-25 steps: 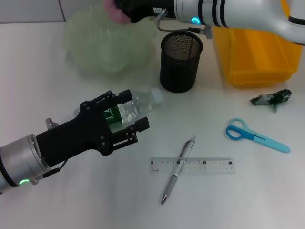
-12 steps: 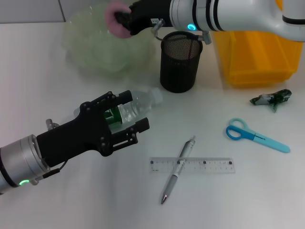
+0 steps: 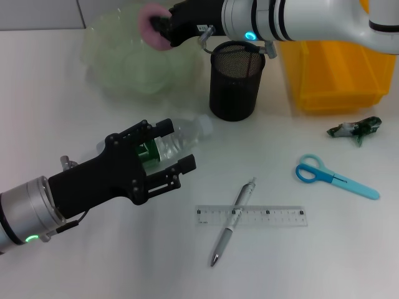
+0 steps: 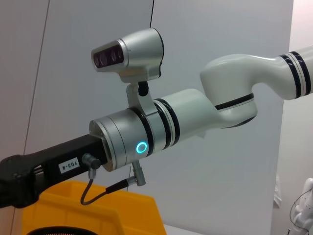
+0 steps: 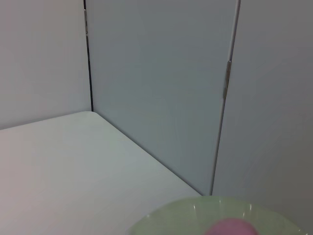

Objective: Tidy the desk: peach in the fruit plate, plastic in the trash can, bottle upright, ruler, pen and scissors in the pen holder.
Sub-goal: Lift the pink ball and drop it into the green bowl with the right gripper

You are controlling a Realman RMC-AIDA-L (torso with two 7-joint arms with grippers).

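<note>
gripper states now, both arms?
Left gripper: closed on the clear plastic bottle with green label, lying on the white desk.
Right gripper: closed on the pink peach, over the pale green fruit plate.

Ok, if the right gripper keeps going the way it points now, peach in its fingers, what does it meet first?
Most likely the fruit plate: the right gripper holds the peach over the plate's far rim, pointing toward its middle. Its height above the plate is unclear.
</note>
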